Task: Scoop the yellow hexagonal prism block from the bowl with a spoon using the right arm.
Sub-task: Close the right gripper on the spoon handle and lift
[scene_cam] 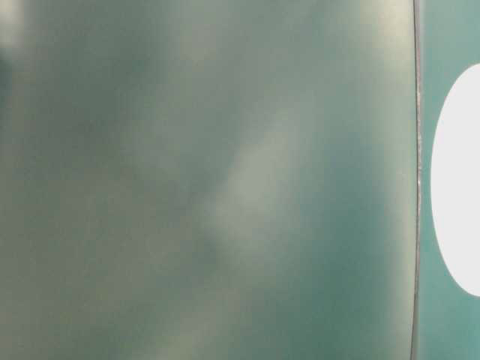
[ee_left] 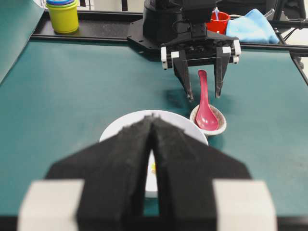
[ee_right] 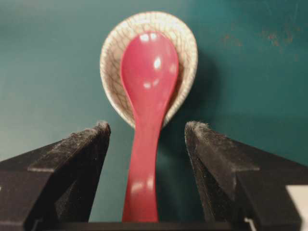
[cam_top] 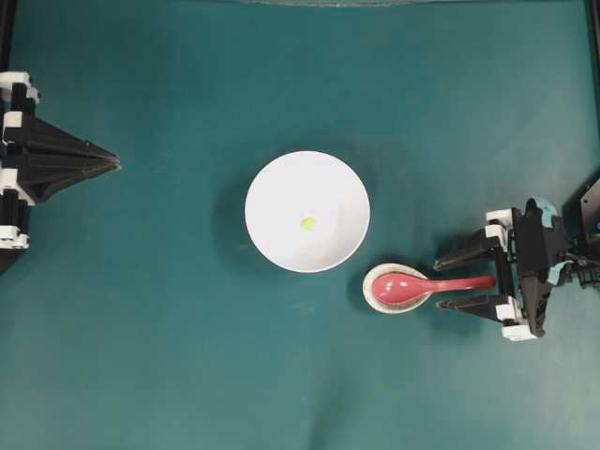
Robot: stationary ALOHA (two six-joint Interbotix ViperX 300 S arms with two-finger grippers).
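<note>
The white bowl [cam_top: 267,183] stands mid-table with the tiny yellow hexagonal prism block [cam_top: 307,223] lying inside it. Right of the bowl, the pink-red spoon [cam_top: 398,287] rests with its scoop in a small speckled spoon rest [cam_top: 375,302], handle pointing right. My right gripper [cam_top: 441,283] is open, one finger on each side of the handle and touching neither side [ee_right: 147,126]. The spoon [ee_right: 149,72] fills the right wrist view. My left gripper [cam_top: 114,162] is shut and empty at the far left, pointing at the bowl [ee_left: 115,127].
Behind the right arm's base, off the mat, stand a stack of yellow cups [ee_left: 62,15], a red cup [ee_left: 219,21] and a blue cloth [ee_left: 250,28]. The table-level view is a teal blur with a white shape [scene_cam: 461,180] at its right edge.
</note>
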